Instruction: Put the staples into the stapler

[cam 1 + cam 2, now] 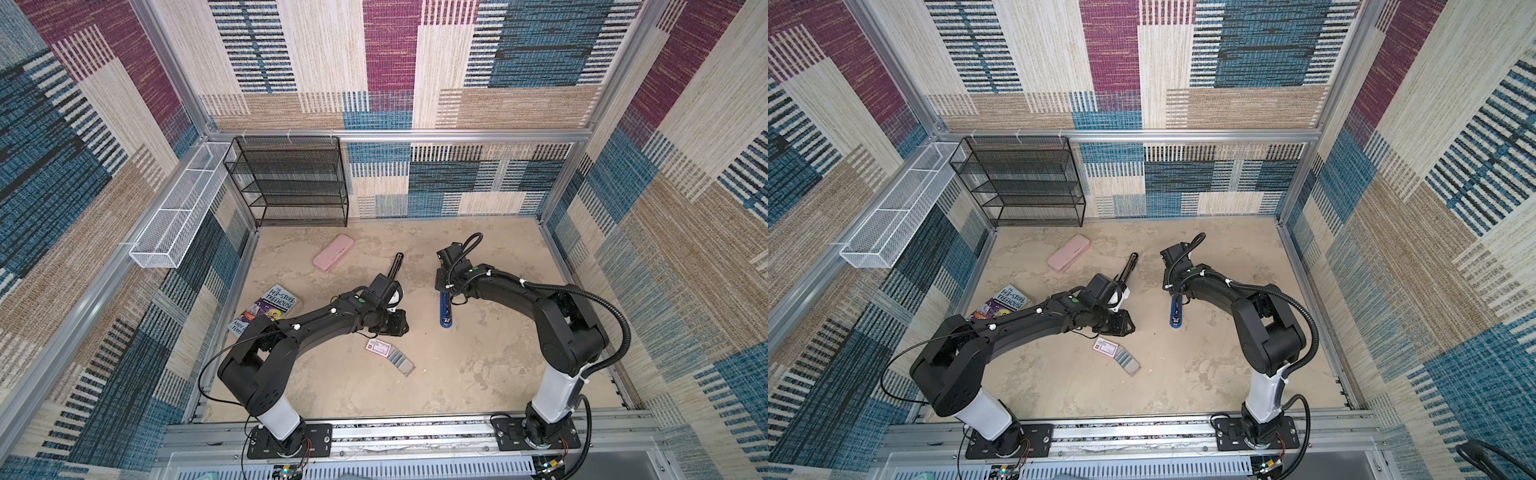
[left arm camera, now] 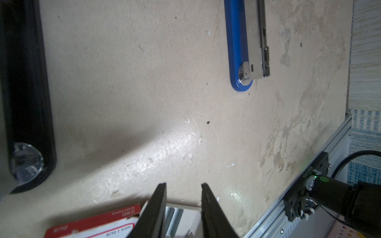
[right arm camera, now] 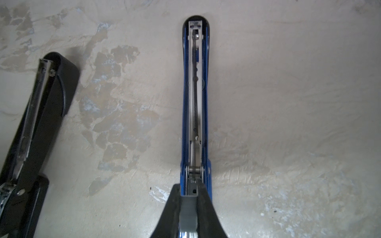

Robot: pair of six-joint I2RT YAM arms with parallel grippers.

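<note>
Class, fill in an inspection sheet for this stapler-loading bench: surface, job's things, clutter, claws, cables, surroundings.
Surface: beige table, stained and scuffed.
Job's things: blue stapler lies open, track exposed; staples fanned out of their white-and-red box.
Clutter: open black stapler, pink case, book.
Claws: left claw open, above the staples; right claw shut on a strip of staples, over the blue stapler near its hinge.
Cables: black hose loops off the right arm; thin cable loops off the left arm; neither touches the job's things.
Surroundings: black mesh shelf, white mesh basket, nothing seen in either; patterned fabric walls.
</note>
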